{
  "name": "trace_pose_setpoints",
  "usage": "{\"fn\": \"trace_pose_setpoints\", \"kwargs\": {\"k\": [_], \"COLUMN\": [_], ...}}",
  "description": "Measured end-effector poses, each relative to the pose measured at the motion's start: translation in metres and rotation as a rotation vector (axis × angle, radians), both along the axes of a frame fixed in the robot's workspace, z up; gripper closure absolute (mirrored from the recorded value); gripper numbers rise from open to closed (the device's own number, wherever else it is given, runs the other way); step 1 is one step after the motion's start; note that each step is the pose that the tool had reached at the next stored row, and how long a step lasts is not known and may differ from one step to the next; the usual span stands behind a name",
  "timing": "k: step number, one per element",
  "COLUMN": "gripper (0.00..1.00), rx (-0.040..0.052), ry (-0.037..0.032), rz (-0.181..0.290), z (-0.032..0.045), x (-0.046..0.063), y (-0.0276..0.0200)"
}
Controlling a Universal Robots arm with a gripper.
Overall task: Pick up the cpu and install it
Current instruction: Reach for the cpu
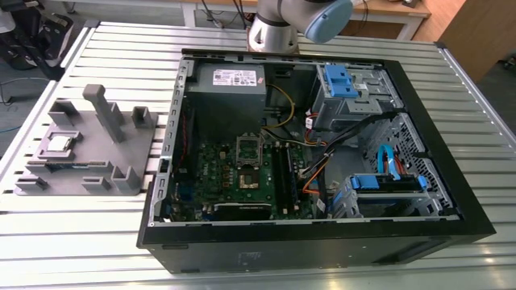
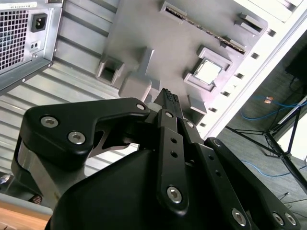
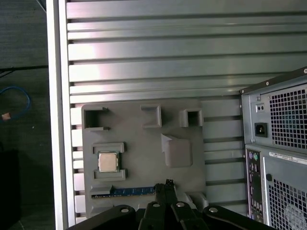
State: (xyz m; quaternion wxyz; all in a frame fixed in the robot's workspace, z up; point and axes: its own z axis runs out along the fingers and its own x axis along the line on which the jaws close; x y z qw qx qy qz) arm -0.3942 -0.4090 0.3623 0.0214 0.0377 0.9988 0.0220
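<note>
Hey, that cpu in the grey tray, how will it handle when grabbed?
The cpu looks flat and rigid, probably won't flex. Its shiny top may be slippery. Raised tray blocks flank it, so pushing likely won't slide it.

surface: slatted metal table [image 1: 121, 45] | on it: grey tray [image 1: 139, 150], open computer case [image 1: 322, 243]

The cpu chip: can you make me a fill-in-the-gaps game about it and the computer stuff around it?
The cpu lies in the grey tray, on the exterior view's ____ of the computer case.
The motherboard inside the case is coloured ____.
The end effector holds ____.
Missing words: left, green, nothing.
</note>
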Motion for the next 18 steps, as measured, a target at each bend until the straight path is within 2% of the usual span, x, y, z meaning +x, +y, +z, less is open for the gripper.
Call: {"fn": "trace_pose_setpoints", "kwargs": {"k": [11, 18], "gripper": [0.89, 0.89], "rx": [0.0000, 0.0001], "ry": [-0.0001, -0.0002], "rz": [0.000, 0.000], "z": [-0.0022, -0.0031], "x": [-0.009, -0.011], "y": [-0.0001, -0.0001]}}
